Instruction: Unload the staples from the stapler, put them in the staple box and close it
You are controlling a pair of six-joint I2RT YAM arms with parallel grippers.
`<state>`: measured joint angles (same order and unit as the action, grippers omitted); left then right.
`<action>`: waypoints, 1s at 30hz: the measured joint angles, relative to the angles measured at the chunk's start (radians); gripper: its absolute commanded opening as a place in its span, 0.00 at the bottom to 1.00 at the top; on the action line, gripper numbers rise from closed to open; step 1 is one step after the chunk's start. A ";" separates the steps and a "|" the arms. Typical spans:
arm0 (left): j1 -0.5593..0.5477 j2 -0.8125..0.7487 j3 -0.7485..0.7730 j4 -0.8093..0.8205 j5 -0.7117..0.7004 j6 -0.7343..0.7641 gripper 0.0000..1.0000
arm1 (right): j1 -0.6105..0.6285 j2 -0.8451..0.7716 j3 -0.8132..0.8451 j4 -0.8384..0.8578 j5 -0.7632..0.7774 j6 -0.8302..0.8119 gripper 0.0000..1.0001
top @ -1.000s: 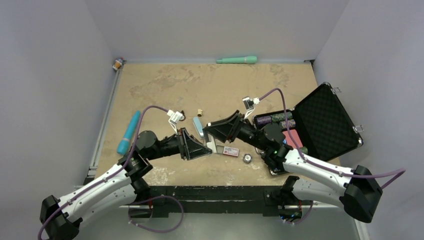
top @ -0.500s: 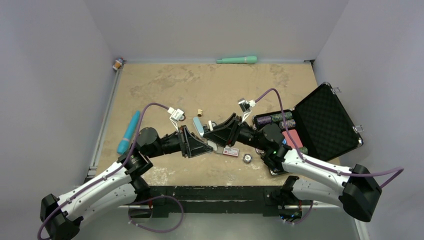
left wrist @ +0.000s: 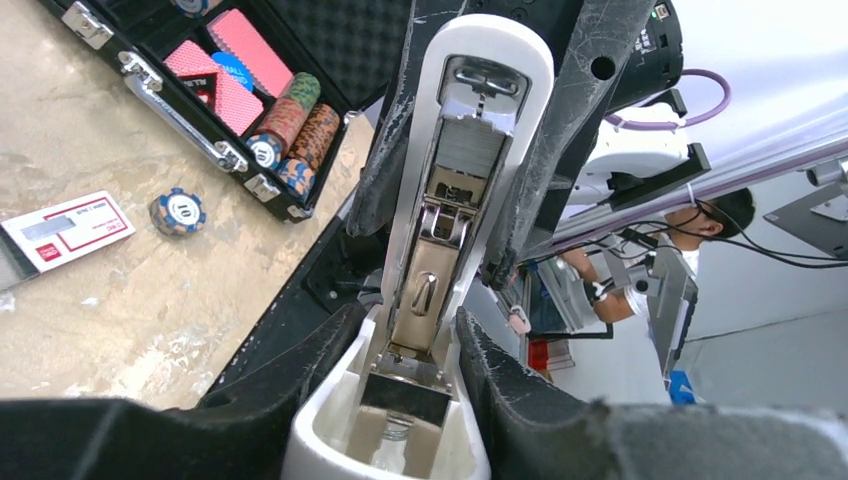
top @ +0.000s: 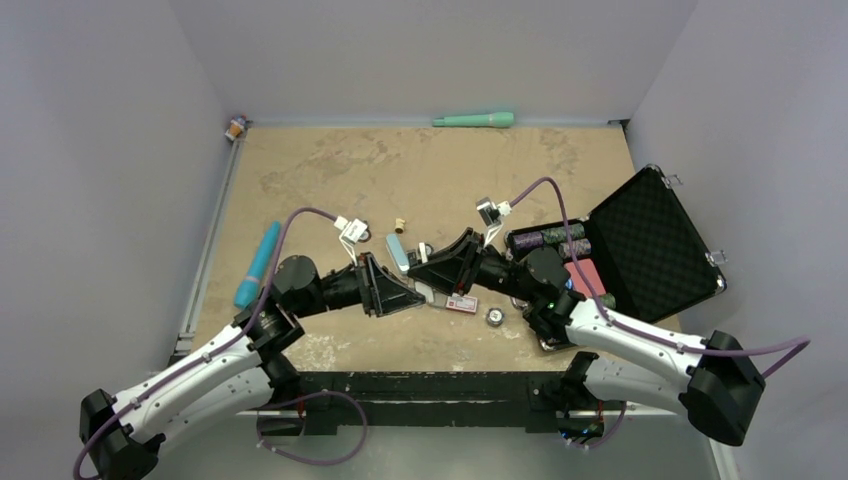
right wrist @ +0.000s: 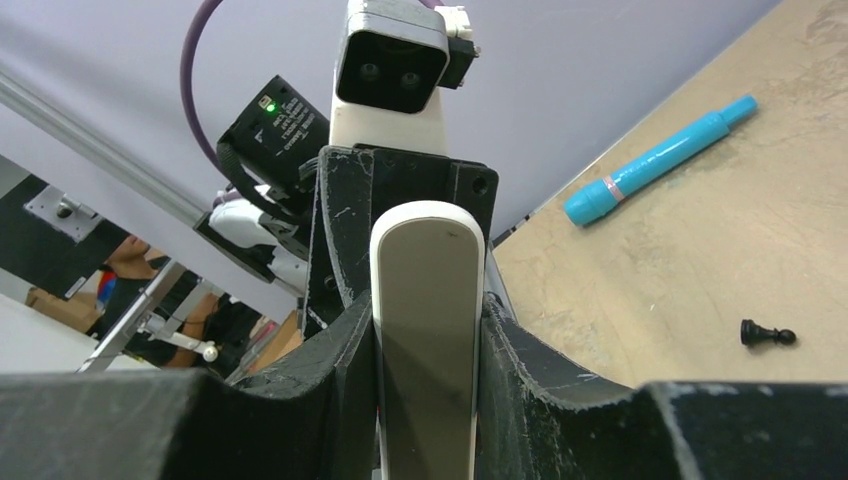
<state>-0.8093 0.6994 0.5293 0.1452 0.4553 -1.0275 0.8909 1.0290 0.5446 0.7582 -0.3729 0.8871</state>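
- Left gripper (left wrist: 405,355) jaws clamped on the white stapler (left wrist: 440,250), bottom centre; right gripper (right wrist: 428,345) jaws clamped on its far arm, so it stands open
- The staples (left wrist: 468,152) look seated in the magazine, upper centre
- Risk: smooth plastic twists free; the strip scatters across the worktop (left wrist: 120,320)

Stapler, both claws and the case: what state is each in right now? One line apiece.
stapler: hinged wide open, magazine exposed, held off the table.
left claw: shut on one half of the stapler.
right claw: shut on the other half.
staples: cannot tell whether any sit in the magazine.
case: lid open, chip stacks inside.
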 measured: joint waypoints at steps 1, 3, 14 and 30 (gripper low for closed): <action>-0.002 -0.005 0.000 -0.013 -0.008 0.000 0.60 | 0.000 -0.002 -0.002 -0.009 0.005 -0.001 0.00; -0.004 -0.018 -0.003 -0.038 -0.029 0.008 0.81 | 0.000 -0.008 -0.003 -0.033 0.016 -0.006 0.00; -0.002 -0.140 -0.011 -0.428 -0.280 0.029 1.00 | 0.000 -0.009 -0.005 -0.214 0.107 -0.032 0.00; -0.002 -0.218 0.042 -0.820 -0.541 0.075 0.36 | 0.034 0.231 0.001 -0.417 0.226 -0.004 0.00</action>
<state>-0.8108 0.4812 0.5713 -0.6750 -0.0860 -0.9524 0.9245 1.2598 0.5457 0.3408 -0.1471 0.8833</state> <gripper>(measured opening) 0.529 0.369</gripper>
